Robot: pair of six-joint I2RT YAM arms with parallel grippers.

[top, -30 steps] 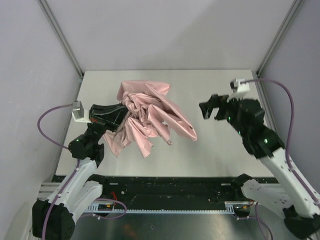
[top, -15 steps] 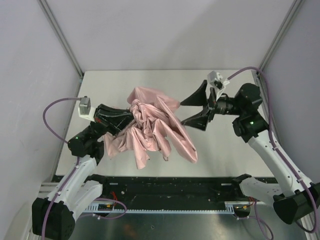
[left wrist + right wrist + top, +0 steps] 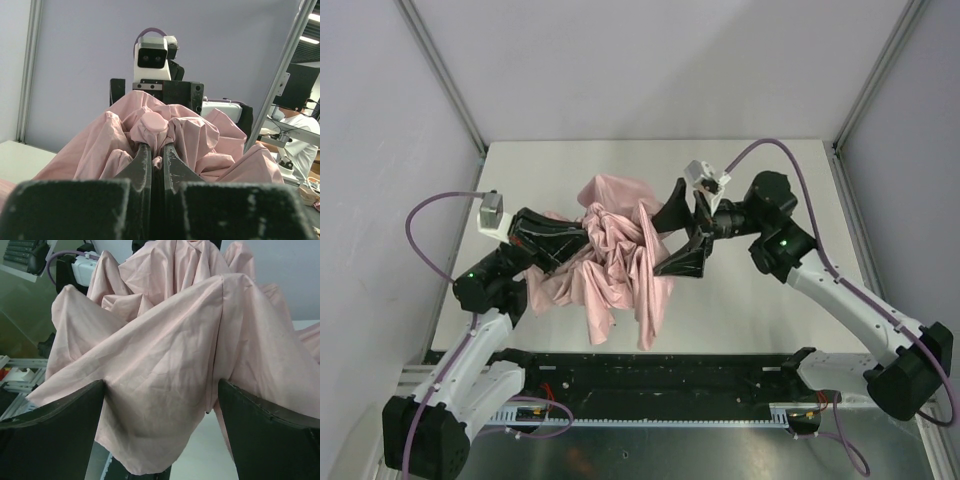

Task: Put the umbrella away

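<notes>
**Step in hand: gathering the loose canopy**

The umbrella [image 3: 615,255] is held over the tabletop [image 3: 520,170], its crown pinched in the closed left gripper [image 3: 582,240]. The right gripper [image 3: 672,235] stands wide, straddling the fabric. The next move probably calls for closing on the folds.

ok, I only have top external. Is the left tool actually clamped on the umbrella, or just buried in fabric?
Observer: Clamped. The left wrist view shows the left tool shut on the umbrella, its tips just below a round pink cap.
Operator: And the right tool, gripping anything?
Observer: No. The right wrist view shows the right tool wide open, with a fold of fabric hanging loose between its fingers.
</notes>
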